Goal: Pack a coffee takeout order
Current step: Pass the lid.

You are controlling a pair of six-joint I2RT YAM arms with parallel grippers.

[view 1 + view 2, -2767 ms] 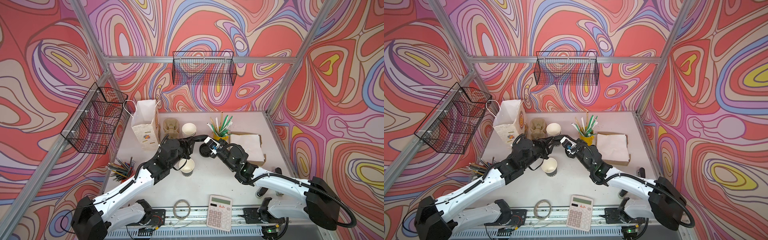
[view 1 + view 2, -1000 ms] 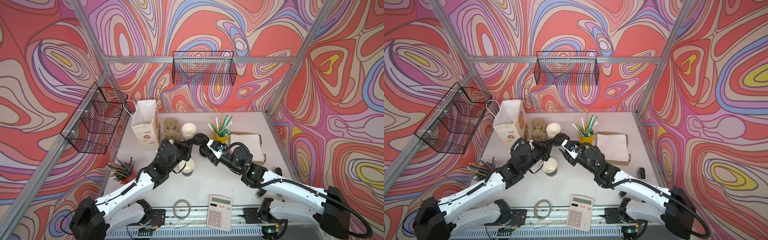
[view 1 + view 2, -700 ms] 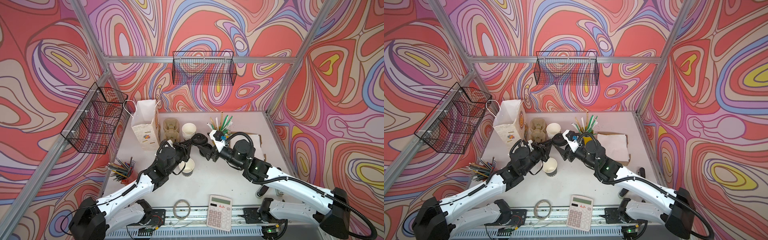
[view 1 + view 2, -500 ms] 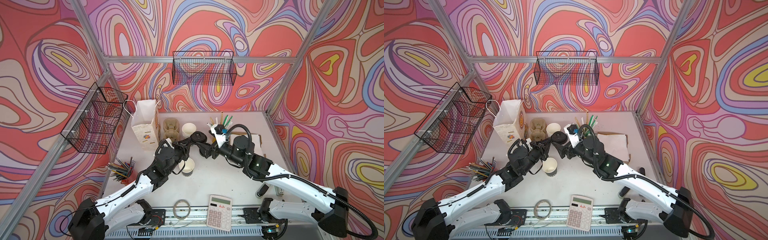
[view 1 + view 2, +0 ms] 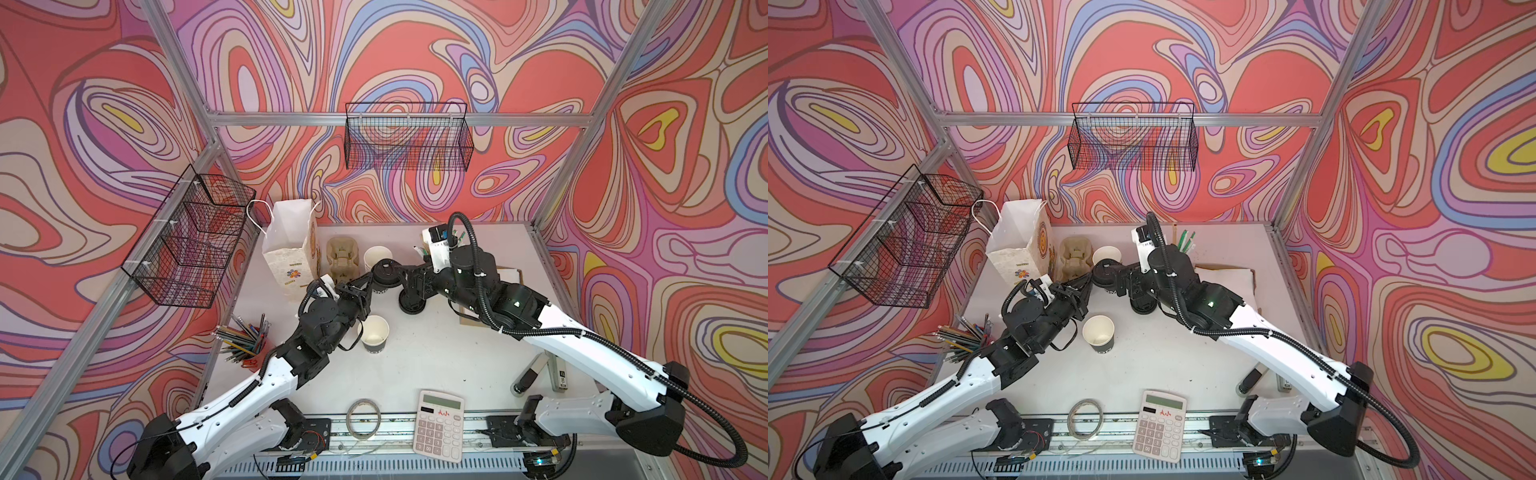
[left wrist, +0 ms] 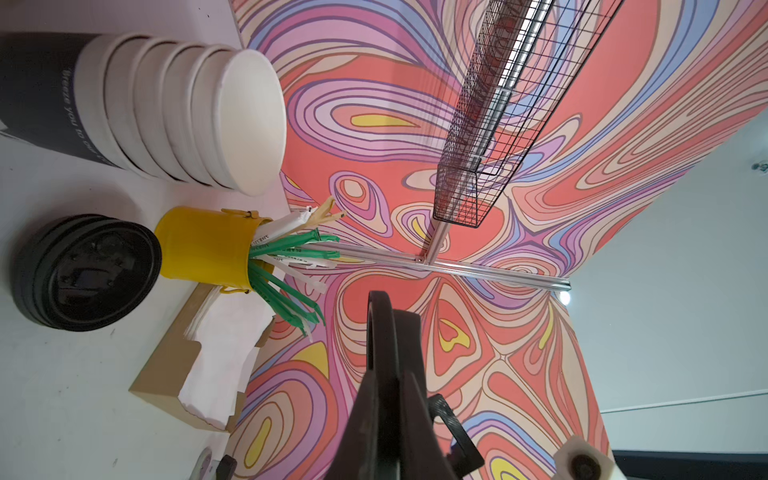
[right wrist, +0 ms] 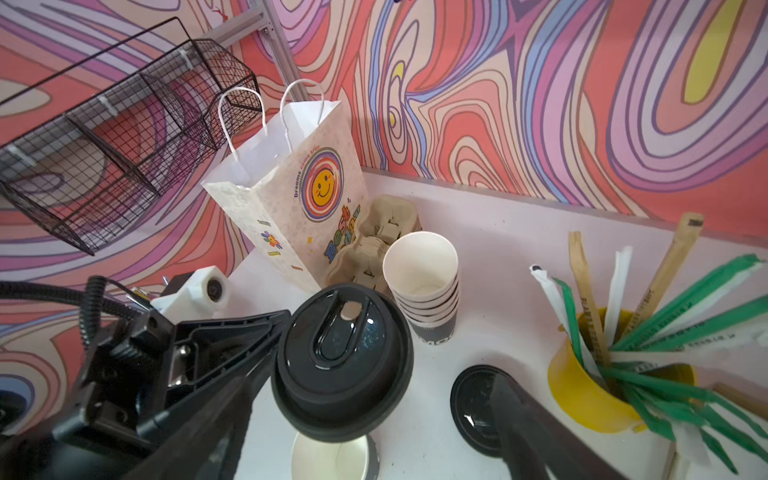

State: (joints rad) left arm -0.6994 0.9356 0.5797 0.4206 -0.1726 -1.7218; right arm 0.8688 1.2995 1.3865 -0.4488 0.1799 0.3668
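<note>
A black lid (image 5: 385, 272) (image 7: 345, 361) hangs in the air with my left gripper (image 5: 368, 282) (image 5: 1088, 280) shut on its edge; the left wrist view shows it edge-on beyond the closed fingers (image 6: 390, 374). My right gripper (image 5: 404, 281) stands open just right of the lid, without touching it. A single lidless black paper cup (image 5: 374, 337) (image 5: 1098, 334) stands on the table in front of the lid. The tan carrier (image 5: 343, 259) (image 7: 374, 237) sits at the back, beside the upright white printed bag (image 5: 291, 245) (image 7: 291, 187).
A stack of lidless cups (image 5: 377, 255) (image 6: 187, 112) and a stack of black lids (image 5: 411, 305) (image 6: 87, 272) flank the grippers. Also here: yellow straw pot (image 7: 582, 395), napkin box (image 6: 216, 365), pencil holder (image 5: 245, 340), calculator (image 5: 440, 424), tape ring (image 5: 363, 417), and wire baskets on the walls.
My right gripper has opened and let go of the lid, and its arm has risen. The left gripper stays shut on the lid, shifted slightly left.
</note>
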